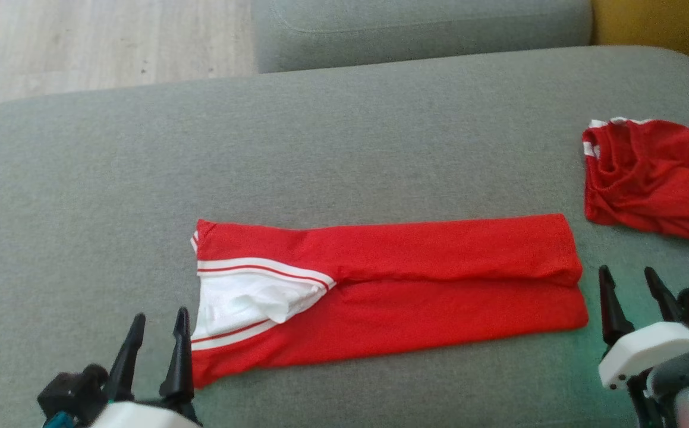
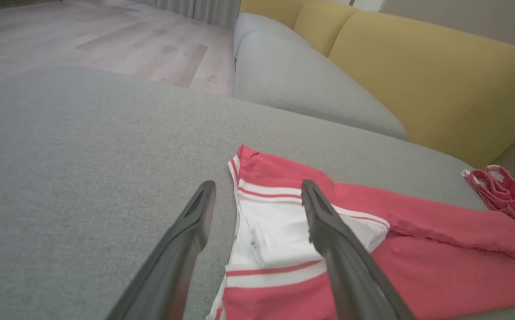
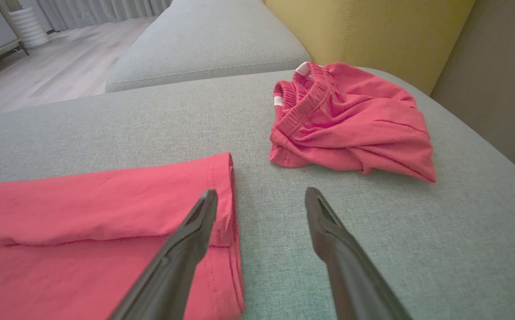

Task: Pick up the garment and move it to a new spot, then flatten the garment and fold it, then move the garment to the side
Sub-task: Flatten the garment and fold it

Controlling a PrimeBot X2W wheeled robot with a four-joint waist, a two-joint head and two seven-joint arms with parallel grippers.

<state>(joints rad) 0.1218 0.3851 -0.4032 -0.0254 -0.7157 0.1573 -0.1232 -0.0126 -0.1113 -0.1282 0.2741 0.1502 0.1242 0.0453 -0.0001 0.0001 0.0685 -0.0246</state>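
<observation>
Red garment (image 2: 439, 266) lies folded, striped end partly behind the spread left gripper (image 2: 258, 184).

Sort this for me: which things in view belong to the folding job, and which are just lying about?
In the job: long folded red garment; left gripper and right gripper, jaws open; grey cushion under it.
Lying about: crumpled red garment at the right; yellow sofa back; wood floor.
</observation>
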